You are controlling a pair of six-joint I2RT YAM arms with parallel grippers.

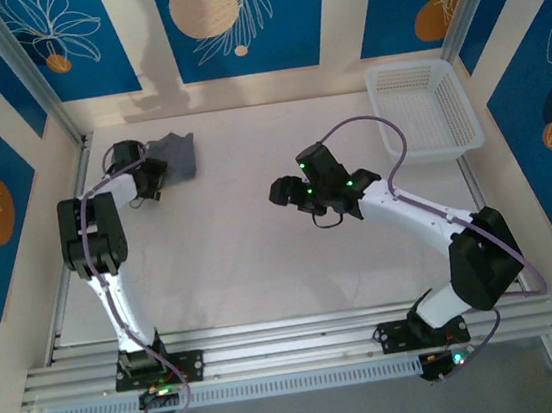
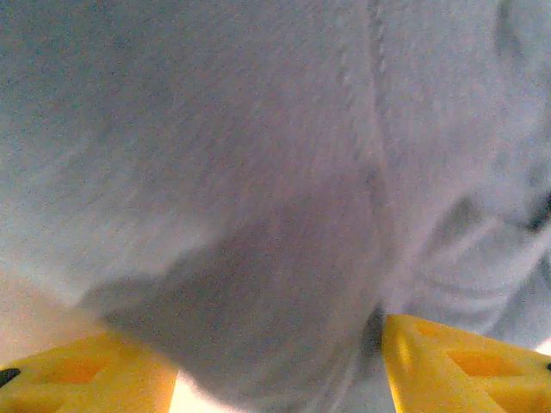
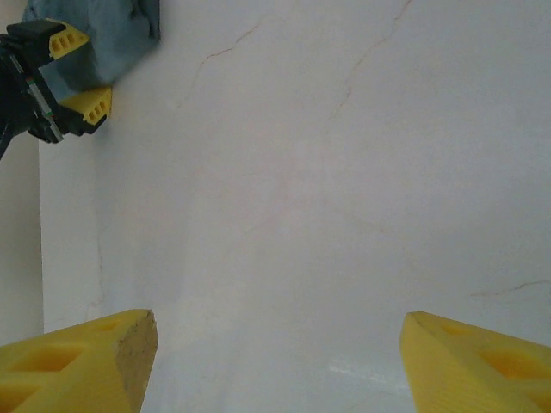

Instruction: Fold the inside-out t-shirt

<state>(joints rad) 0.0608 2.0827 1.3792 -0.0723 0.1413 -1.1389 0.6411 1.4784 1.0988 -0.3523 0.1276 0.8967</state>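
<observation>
The inside-out t-shirt is a small bunched dark grey heap at the far left of the table. My left gripper reaches into its near edge. In the left wrist view the grey cloth packs the whole gap of my left gripper, pressed between its yellow fingers. The right wrist view shows the t-shirt at top left with the left gripper clamped on it. My right gripper hovers over mid-table, and in its own view my right gripper stands open with bare table between the fingers.
A white mesh basket stands at the back right. The white table is walled by aluminium posts and blue patterned panels. The right arm's purple cable loops toward the basket.
</observation>
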